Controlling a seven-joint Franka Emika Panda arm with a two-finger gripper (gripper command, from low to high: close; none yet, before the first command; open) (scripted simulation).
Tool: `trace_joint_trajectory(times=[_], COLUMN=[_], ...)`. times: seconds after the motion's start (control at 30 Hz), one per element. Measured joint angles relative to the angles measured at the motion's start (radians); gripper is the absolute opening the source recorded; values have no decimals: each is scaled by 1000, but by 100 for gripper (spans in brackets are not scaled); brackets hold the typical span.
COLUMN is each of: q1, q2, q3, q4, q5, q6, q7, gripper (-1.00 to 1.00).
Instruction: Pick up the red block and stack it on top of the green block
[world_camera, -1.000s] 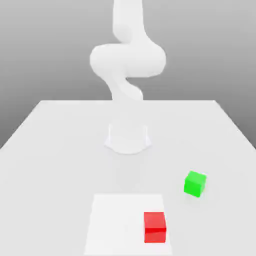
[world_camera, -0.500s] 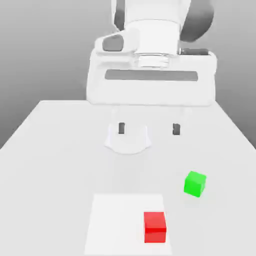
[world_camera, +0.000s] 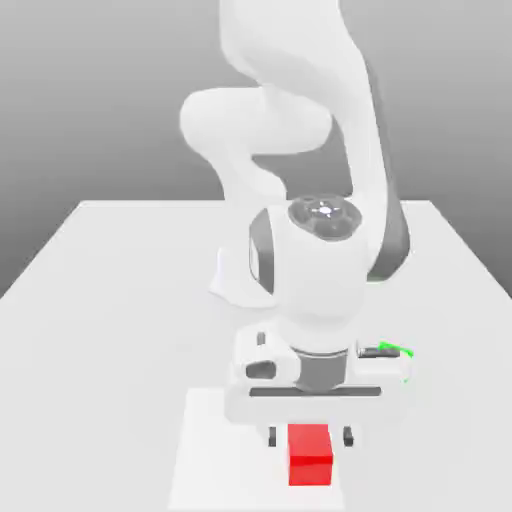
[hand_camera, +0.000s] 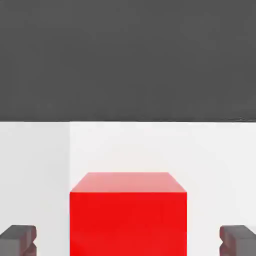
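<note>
One red block (world_camera: 311, 455), a bright matte cube with smooth flat faces, rests on the pale square mat (world_camera: 215, 450) on my white tabletop (world_camera: 110, 300). Fingers (world_camera: 272, 437) straddle it, spread, gaps showing on both sides. Green block (world_camera: 402, 352) sits beyond, mostly hidden.

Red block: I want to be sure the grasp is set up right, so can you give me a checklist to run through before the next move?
1. The red block sits between the fingers: ok.
2. Pads touch the block's sides: not ok, gaps show on both sides in the hand view.
3. The gripper is centred over the block: ok in the exterior view.
4. The red block rests flat on the table: ok.
5. The green block is ready as the stacking target: cannot tell, the hand covers most of it.
</note>
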Motion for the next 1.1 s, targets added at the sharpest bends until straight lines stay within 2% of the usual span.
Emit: trace_joint_trajectory(times=[0.2,0.4,0.63,1.1], q1=[-1,-12,82,384], q2=[0,-185,-321,-567], q3=[1,35,129,164], q4=[0,-36,-146,-369], q5=[-2,51,86,213], q6=[1,-148,-175,-194], q7=[2,-56,-331,-932], gripper=[-100,-100,-100,-100])
